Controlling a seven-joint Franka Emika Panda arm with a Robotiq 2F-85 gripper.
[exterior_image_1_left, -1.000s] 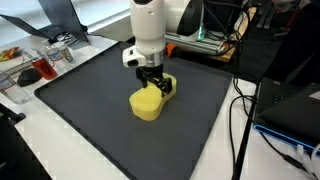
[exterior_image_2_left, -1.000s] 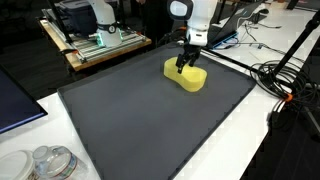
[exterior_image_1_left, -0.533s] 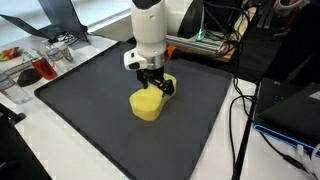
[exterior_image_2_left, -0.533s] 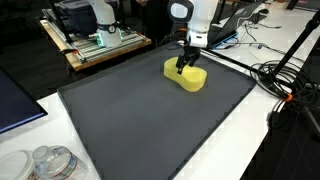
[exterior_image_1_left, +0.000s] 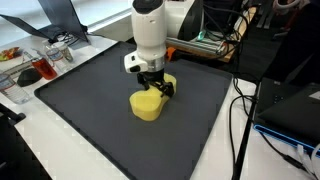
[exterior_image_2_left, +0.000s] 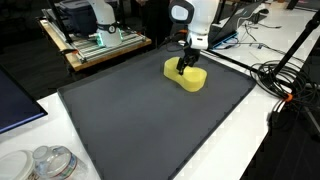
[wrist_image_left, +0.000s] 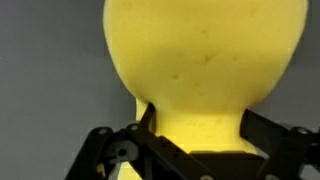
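A yellow peanut-shaped foam piece (exterior_image_1_left: 148, 104) (exterior_image_2_left: 188, 78) lies on the dark grey mat (exterior_image_1_left: 90, 125) (exterior_image_2_left: 140, 120), towards its far side. My gripper (exterior_image_1_left: 153, 88) (exterior_image_2_left: 182, 66) points straight down onto the piece's narrow middle. In the wrist view the yellow piece (wrist_image_left: 205, 50) fills the middle of the picture. My gripper (wrist_image_left: 198, 118) straddles its neck, with one finger (wrist_image_left: 147, 118) against the left side and the other against the right. The neck fills the whole gap between the fingers. The piece rests on the mat.
A tray of clutter (exterior_image_1_left: 40, 65) sits off one corner of the mat, and cables (exterior_image_1_left: 240, 120) (exterior_image_2_left: 285, 80) run along its side. Clear jars (exterior_image_2_left: 45, 162) stand on the white table. An aluminium frame rig (exterior_image_2_left: 100, 40) stands behind the mat.
The arm has come down a little and the yellow piece stays where it was. The fingers have drawn in a little against the neck.
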